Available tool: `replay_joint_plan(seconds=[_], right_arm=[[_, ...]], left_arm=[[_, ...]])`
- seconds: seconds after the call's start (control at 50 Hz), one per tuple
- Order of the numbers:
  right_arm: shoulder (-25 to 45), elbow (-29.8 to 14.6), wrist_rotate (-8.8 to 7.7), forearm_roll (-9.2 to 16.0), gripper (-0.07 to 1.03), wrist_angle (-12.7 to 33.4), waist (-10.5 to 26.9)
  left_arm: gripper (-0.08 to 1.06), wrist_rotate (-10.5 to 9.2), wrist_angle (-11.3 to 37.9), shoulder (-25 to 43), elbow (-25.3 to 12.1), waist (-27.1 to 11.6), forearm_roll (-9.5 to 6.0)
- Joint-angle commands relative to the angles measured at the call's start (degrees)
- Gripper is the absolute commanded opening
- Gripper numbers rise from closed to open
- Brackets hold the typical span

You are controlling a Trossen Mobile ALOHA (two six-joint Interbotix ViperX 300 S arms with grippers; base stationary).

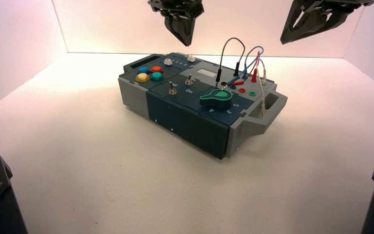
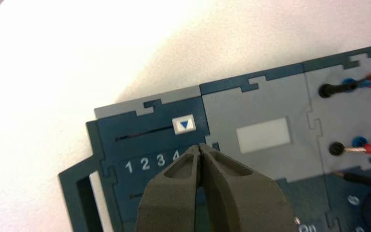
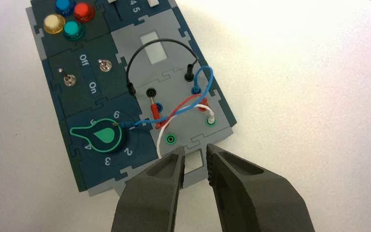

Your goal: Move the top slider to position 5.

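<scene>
1. My left wrist view, lower left of frame: white numerals "1 2 3 4" on the dark blue slider panel (image 2: 149, 145).
2. My right wrist view: "Off" and "On" on the switch panel (image 3: 84, 79).
3. Lower left: "6", "2", "3", "4" ring the green knob (image 3: 104, 137).
4. Top edge: "4 5".

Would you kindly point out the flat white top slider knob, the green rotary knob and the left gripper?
flat white top slider knob (image 2: 184, 125): left wrist view, its blue-marked face.
green rotary knob (image 3: 104, 137): right wrist view, its centre.
left gripper (image 2: 201, 150): left wrist view, closed fingertips.

I see matt plastic on the box (image 1: 195, 122), glossy domed buttons (image 3: 70, 18), shiny metal toggle switches (image 3: 105, 65), and matt, slightly grainy left gripper (image 2: 202, 151) fingers.
</scene>
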Motion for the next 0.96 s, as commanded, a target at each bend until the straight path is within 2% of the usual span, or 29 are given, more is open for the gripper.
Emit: replay_joint_plan(seconds=[0.02, 0.1, 0.2, 0.38, 0.96], right_arm=[[-0.26, -0.26, -0.18, -0.09, 0.27, -2.2, 0.18], [-0.26, -0.09, -0.18, -0.09, 0.26, -2.81, 0.18], [-0.18, -0.09, -0.18, -0.09, 0.27, -3.34, 0.09], [0.18, -0.09, -0.18, -0.09, 0.26, -4.83, 0.18], [0.09, 0.18, -0.18, -0.97, 0.27, -4.66, 0.18]], left_arm=[[-0.03, 0.44, 0.09, -5.1, 1.58, 0.26, 0.0], [-0.03, 1.05, 0.09, -6.59, 3.34, 0.26, 0.0], [-0.03, 2.99, -0.18, -8.09, 5.27, 0.26, -0.09], [-0.03, 3.08, -1.05, -9.58, 6.33, 0.09, -0.26], [-0.03, 3.08, -0.88, -9.49, 7.12, 0.0, -0.26]])
